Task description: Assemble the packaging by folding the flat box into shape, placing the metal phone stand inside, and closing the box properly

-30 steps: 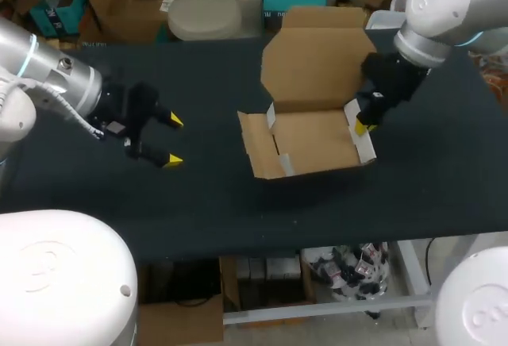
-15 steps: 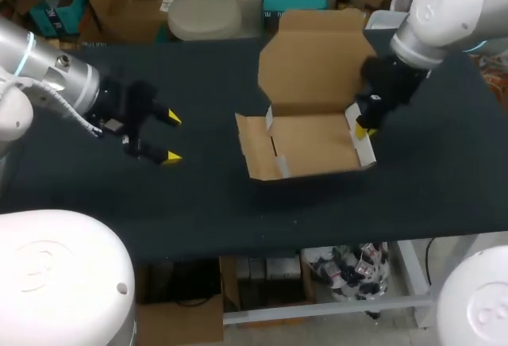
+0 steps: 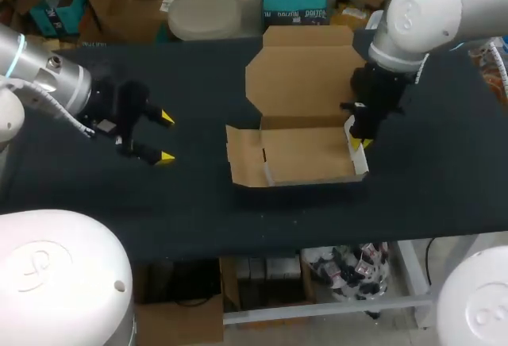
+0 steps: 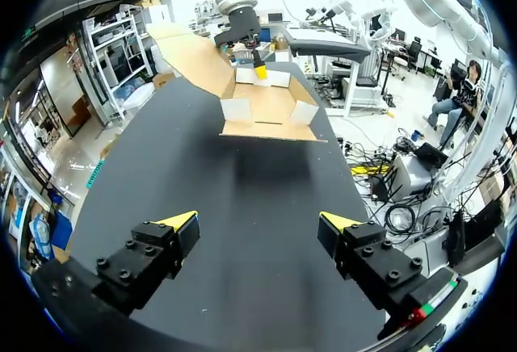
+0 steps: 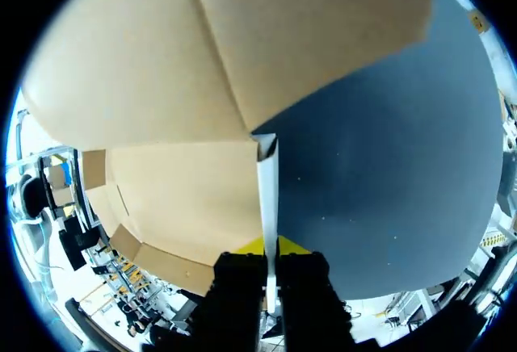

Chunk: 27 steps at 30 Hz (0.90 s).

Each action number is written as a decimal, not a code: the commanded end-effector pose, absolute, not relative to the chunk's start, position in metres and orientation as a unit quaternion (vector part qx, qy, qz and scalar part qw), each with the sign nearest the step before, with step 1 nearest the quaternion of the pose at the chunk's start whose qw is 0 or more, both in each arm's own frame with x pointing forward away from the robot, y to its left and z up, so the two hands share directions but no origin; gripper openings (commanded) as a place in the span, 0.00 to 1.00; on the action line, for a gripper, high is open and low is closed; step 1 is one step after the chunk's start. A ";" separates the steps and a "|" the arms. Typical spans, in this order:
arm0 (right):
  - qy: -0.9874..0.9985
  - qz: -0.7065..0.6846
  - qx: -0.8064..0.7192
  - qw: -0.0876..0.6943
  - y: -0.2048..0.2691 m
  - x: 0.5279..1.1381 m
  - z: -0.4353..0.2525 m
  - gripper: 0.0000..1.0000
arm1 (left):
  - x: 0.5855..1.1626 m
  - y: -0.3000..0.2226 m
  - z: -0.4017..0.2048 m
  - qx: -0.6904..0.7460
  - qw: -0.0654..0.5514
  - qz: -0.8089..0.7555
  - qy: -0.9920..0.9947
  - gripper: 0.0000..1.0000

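Box [image 3: 305, 155] leftward in right hand [image 3: 358, 140]

Bench [image 3: 198, 203]: it carries the box; my arms come in over its left and right edges.
Box [image 3: 298, 155]: I see it lying right of the bench's middle, about midway between the near and far edges, tray opening upward.
Lid [image 3: 302, 76]: joined to the tray's far side, leaning back toward the bench's far edge.
Side wall [image 3: 361, 155]: upright at the tray's end nearest the bench's right edge.
Right gripper [image 3: 357, 138]: over that end of the box, one finger inside the tray, one outside, the side wall pinched between them.
Left gripper [image 3: 165, 136]: toward the bench's left edge, well apart from the box, fingers spread and pointing at the box.
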State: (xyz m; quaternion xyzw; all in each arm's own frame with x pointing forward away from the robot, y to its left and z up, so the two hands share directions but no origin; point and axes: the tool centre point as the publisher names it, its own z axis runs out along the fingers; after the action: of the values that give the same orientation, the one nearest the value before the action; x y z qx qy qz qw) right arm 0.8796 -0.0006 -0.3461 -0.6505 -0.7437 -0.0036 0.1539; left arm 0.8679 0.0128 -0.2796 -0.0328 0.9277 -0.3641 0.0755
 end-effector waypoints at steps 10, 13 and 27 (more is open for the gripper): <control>-0.740 0.016 -0.656 0.148 0.005 0.883 -0.353 0.00 | 0.869 0.013 -0.279 -0.032 0.072 -0.362 0.929 1.00; -0.738 0.022 -0.658 0.146 0.009 0.883 -0.353 0.00 | 0.869 0.013 -0.279 -0.032 0.072 -0.362 0.929 1.00; -0.720 0.089 -0.669 0.159 0.016 0.869 -0.375 0.00 | 0.869 0.013 -0.279 -0.032 0.072 -0.362 0.929 1.00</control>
State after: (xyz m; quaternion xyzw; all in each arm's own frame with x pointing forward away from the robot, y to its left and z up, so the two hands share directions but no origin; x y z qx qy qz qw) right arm 0.8598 0.0139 -0.3726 -0.6686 -0.7247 0.0721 0.1506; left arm 0.8689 0.0126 -0.2799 -0.0323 0.9277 -0.3643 0.0746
